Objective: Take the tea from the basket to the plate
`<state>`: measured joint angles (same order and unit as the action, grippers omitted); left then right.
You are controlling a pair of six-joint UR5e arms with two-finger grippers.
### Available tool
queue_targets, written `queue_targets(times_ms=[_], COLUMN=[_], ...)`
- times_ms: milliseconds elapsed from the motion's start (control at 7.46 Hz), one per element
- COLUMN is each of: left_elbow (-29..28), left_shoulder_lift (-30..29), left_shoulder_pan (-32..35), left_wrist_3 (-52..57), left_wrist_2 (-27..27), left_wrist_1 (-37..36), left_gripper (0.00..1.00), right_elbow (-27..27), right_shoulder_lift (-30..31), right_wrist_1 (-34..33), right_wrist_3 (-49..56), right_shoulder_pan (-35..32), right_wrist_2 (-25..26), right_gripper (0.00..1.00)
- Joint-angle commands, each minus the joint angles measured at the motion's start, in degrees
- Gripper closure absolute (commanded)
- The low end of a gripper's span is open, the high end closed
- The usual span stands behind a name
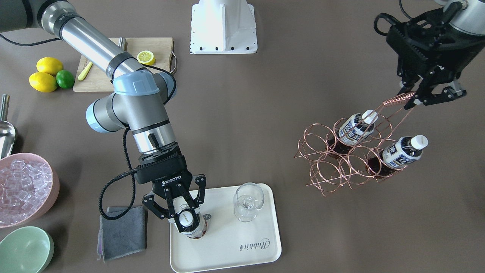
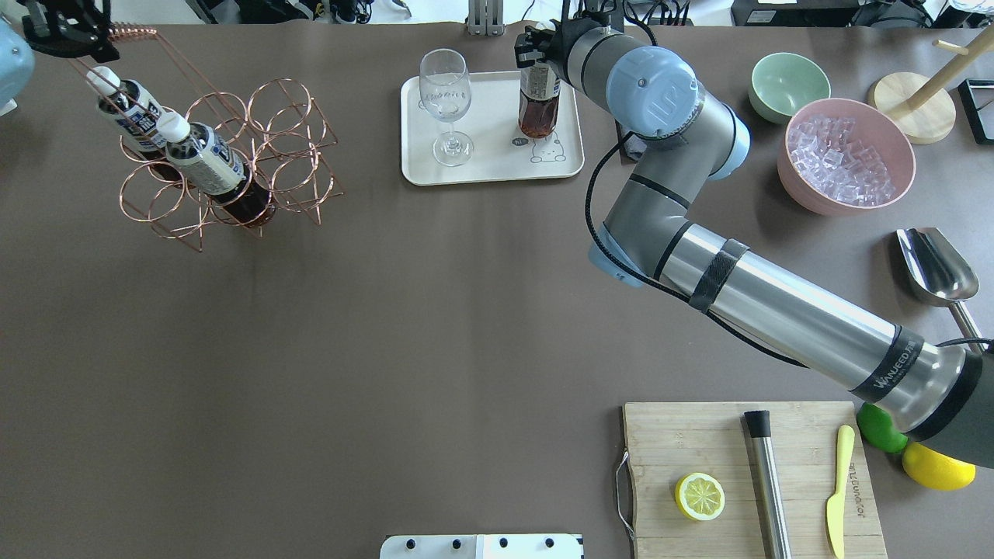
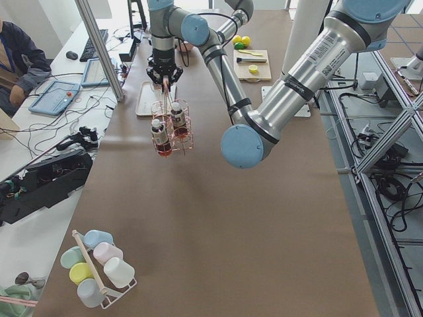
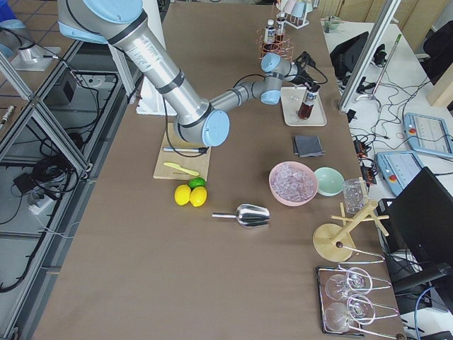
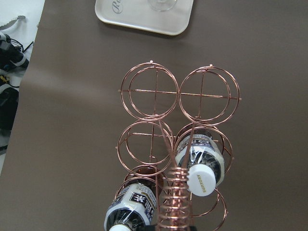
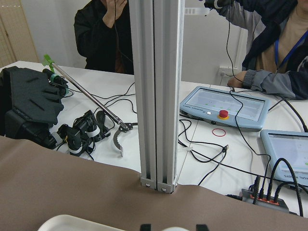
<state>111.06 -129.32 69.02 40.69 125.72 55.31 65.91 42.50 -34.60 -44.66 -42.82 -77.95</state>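
Note:
One tea bottle (image 1: 194,229) stands upright on the cream plate (image 1: 235,242), at its end nearest the grey cloth. My right gripper (image 1: 185,218) comes in at a slant with its fingers closed on the bottle's white cap; the overhead view (image 2: 537,56) shows the same. The copper wire basket (image 1: 350,157) hangs over the table's other side with two more tea bottles (image 1: 356,128) (image 1: 403,151) leaning in its cells. My left gripper (image 1: 411,100) is shut on the basket's coiled handle (image 1: 396,99), which also shows in the left wrist view (image 5: 175,202).
A stemmed glass (image 1: 248,201) stands on the plate beside the bottle. A grey cloth (image 1: 123,231), a pink bowl of ice (image 1: 22,187) and a mint bowl (image 1: 24,250) lie past the plate. A cutting board (image 1: 98,64) with a lemon half sits near the robot.

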Motion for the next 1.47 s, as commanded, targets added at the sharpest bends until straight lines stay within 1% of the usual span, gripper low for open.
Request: queue_targets(times_ms=[0, 134, 402, 536, 670, 804, 938, 1072, 1206, 1340], left_elbow=[0.39, 0.3, -0.13, -1.7, -4.85, -8.62, -11.36, -13.04, -15.06, -16.3], left_shoulder_lift=[5.91, 7.4, 11.53, 12.07, 12.07, 12.07, 12.07, 12.16, 12.34, 12.51], left_shoulder_pan=[5.58, 7.34, 9.98, 11.48, 12.62, 13.5, 14.21, 14.3, 14.3, 14.39], left_wrist_3=[8.75, 11.23, 15.98, 18.26, 20.98, 24.93, 26.44, 28.37, 29.61, 30.23], left_wrist_2=[-0.12, -0.38, -0.73, -0.74, -0.82, -1.52, -1.61, -1.61, -1.61, -1.61], left_wrist_1=[0.06, 0.06, 0.23, 1.28, 2.68, 5.74, 8.47, 10.41, 13.65, 14.98], left_gripper=[1.0, 1.0, 1.0, 1.0, 1.0, 1.0, 1.0, 1.0, 1.0, 1.0], right_elbow=[-0.34, -0.34, -0.34, -0.34, 0.18, 1.66, 3.77, 7.62, 15.75, 24.01], right_shoulder_lift=[-0.05, -0.31, -0.14, -0.23, -0.31, -0.05, 0.12, 1.34, 4.4, 9.13], right_wrist_1=[0.49, 0.5, 0.5, 0.5, 0.5, 0.5, -0.11, -2.64, -9.54, -14.13], right_wrist_3=[0.01, -0.08, -0.08, -0.08, -0.08, 0.27, 0.79, 0.97, 1.32, 1.24], right_shoulder_pan=[0.72, 0.72, 0.98, 0.98, 0.89, 0.81, 0.46, 0.28, -1.37, -2.26], right_wrist_2=[0.87, 1.39, 1.83, 1.92, 1.84, 1.4, 0.96, 0.26, -4.71, -6.23], right_gripper=[1.0, 0.01, 0.0, 0.0, 0.0, 0.0, 0.0, 0.0, 0.0, 0.0])
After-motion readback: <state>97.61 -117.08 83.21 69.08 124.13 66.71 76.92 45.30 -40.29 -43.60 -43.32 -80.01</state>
